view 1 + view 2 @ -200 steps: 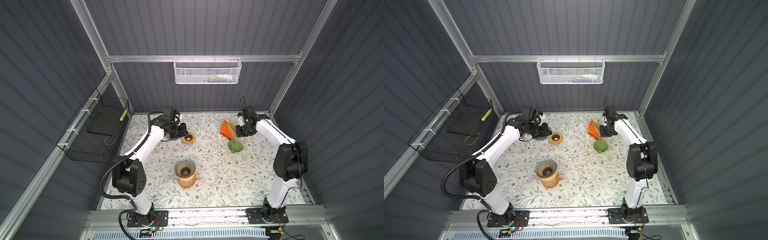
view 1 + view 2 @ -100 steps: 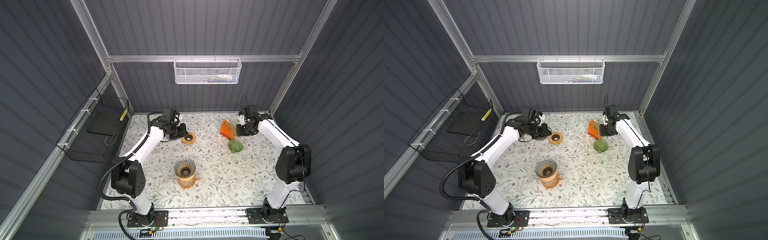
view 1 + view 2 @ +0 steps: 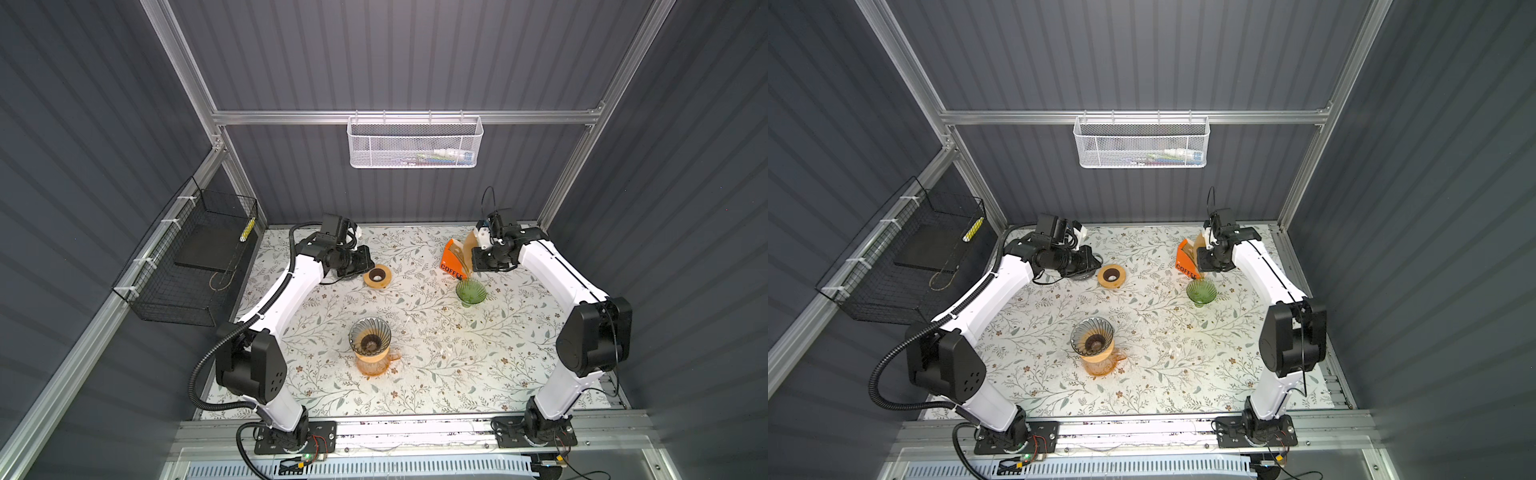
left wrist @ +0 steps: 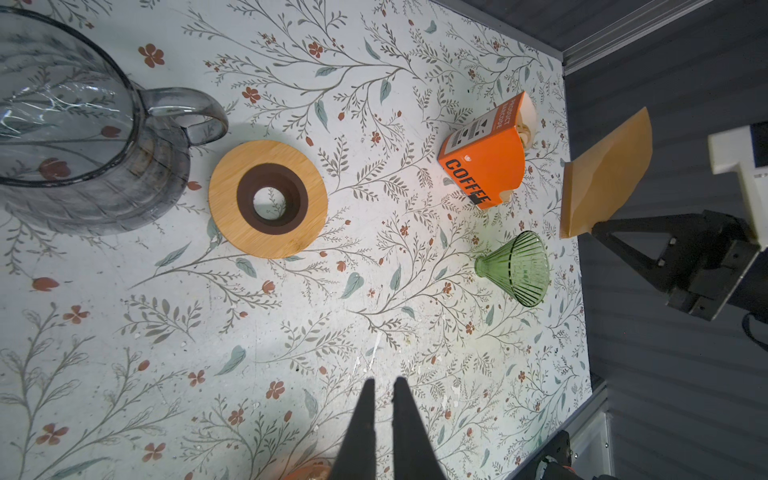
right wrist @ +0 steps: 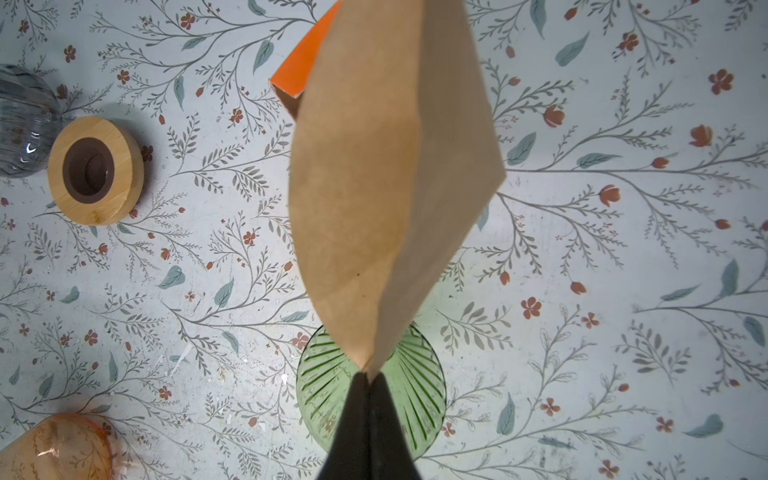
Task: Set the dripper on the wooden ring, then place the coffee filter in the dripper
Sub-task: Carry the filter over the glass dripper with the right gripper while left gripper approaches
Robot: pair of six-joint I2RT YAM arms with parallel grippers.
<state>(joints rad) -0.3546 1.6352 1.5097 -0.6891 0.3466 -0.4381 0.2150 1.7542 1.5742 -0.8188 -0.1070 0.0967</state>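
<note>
Pickup is complete and placement is outstanding. The right gripper [image 5: 368, 376] is clamped on one corner of the brown paper coffee filter [image 5: 386, 187], held clear of the table just above the upright, empty green glass dripper [image 5: 415, 399] and beside the orange filter box [image 4: 482, 158]. The filter is folded flat and on edge, its long axis apparently near level, running from the pinched corner toward the box; its cone tip cannot be identified. The left gripper [image 4: 384, 386] is nearly closed on nothing, well apart.
</note>
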